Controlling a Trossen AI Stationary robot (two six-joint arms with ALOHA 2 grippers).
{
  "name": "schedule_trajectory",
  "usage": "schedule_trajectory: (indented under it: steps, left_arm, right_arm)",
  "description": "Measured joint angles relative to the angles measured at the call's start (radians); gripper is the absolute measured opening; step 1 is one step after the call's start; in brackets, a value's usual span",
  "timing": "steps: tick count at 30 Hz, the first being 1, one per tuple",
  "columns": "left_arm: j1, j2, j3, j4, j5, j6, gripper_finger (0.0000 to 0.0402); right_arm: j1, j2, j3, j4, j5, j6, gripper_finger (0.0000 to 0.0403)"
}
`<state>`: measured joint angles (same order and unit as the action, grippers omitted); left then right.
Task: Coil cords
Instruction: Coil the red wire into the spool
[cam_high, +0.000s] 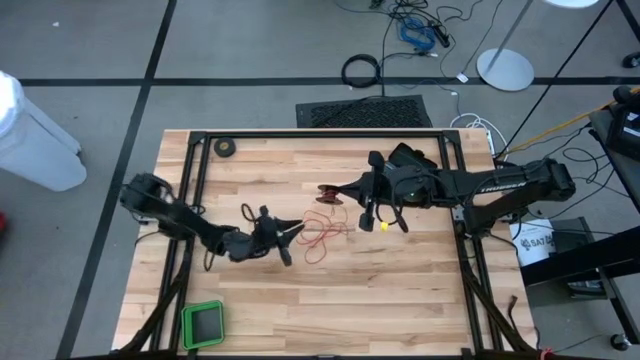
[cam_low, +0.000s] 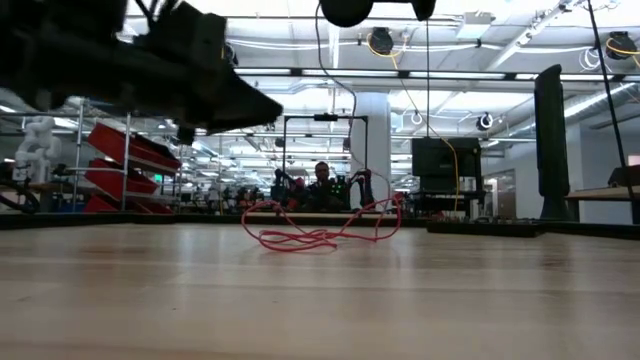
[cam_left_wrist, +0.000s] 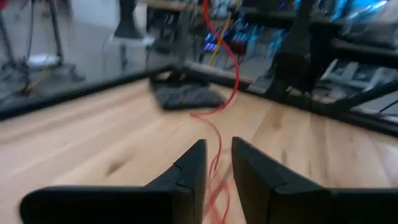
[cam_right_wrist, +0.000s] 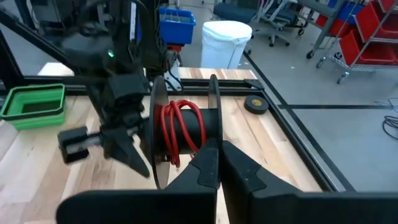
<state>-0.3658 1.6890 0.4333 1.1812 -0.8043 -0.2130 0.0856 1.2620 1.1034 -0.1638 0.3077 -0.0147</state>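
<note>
We see the right gripper (cam_right_wrist: 217, 163) clenched on the reel (cam_right_wrist: 183, 130); the left gripper (cam_left_wrist: 217, 163), nearly closed, is in the air just left of the red wire (cam_high: 322, 235) lying mid-surface. Slack loops may tangle or slip off the reel's flange.

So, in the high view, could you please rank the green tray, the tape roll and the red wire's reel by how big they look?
1. Green tray, clearly largest.
2. and 3. Tape roll and reel: too alike to rank; the right gripper partly covers the reel.
</note>
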Motion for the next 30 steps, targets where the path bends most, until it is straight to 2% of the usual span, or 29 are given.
schedule_trajectory:
  steps: [3, 7, 15, 21, 24, 30]
  left_arm:
    - [0.053, 0.073, 0.039, 0.100, 0.097, 0.073, 0.0080]
    - [0.123, 0.137, 0.115, 0.064, 0.239, 0.065, 0.0080]
    - [0.168, 0.149, 0.199, -0.019, 0.254, 0.141, 0.0080]
    - [0.151, 0.149, 0.228, -0.027, 0.287, 0.249, 0.0080]
    - [0.162, 0.148, 0.235, -0.086, 0.251, 0.193, 0.0080]
    - [0.172, 0.148, 0.237, -0.094, 0.291, 0.169, 0.0080]
  right_arm:
    - [0.000, -0.008, 0.000, 0.003, 0.000, 0.000, 0.0000]
    - [0.000, -0.008, 0.000, 0.004, -0.001, -0.002, 0.0000]
    - [0.000, -0.011, 0.000, 0.001, 0.000, -0.004, 0.0000]
    - [0.000, -0.011, 0.000, -0.004, -0.002, -0.008, 0.0000]
    - [0.000, -0.011, 0.000, -0.004, -0.022, -0.008, 0.0000]
    - [0.000, -0.011, 0.000, -0.003, -0.026, -0.008, 0.0000]
